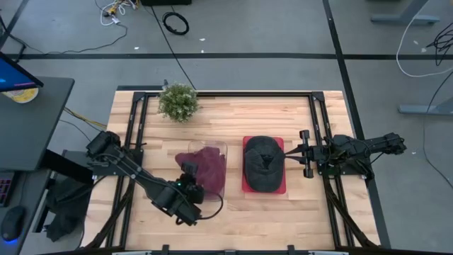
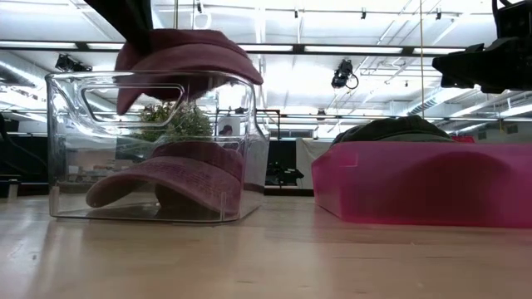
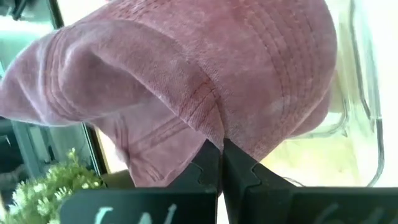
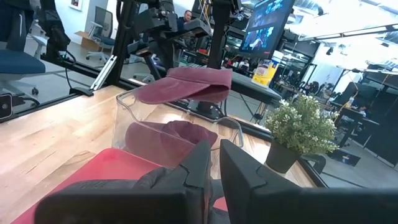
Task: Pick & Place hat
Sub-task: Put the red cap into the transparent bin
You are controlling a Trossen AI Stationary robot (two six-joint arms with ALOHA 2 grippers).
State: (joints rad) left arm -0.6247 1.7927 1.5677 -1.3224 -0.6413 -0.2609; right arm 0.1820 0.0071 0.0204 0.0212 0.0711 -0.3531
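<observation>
Nearest the lens in the left wrist view, your left gripper [image 3: 221,155] is pinching a fold of the maroon hat [image 3: 199,74], fingers pressed together on the cloth. In the high view that gripper [image 1: 190,178] is sitting lower left of centre, at the near edge of the clear bin [image 1: 212,168]. In the low view the held hat [image 2: 187,54] is hanging at the upper left of the frame, its crown just above the bin's [image 2: 62,149] rim, while a second maroon hat [image 2: 170,178] is already lying on the bin floor below it.

Moving right, a dark hat [image 1: 262,163] is resting on the pink tray [image 1: 281,188] at centre right, and your right gripper [image 1: 306,152] is waiting just beside the tray's right edge with fingers nearly closed on nothing; in its own view the narrow gap between them [image 4: 213,165] is showing. A small potted plant [image 1: 178,102] is standing at the upper left of the table.

You are holding only a thin pleat, so the cloth may slip out. The brim appears to overhang the rim; releasing now could leave it draped on the wall rather than inside.
</observation>
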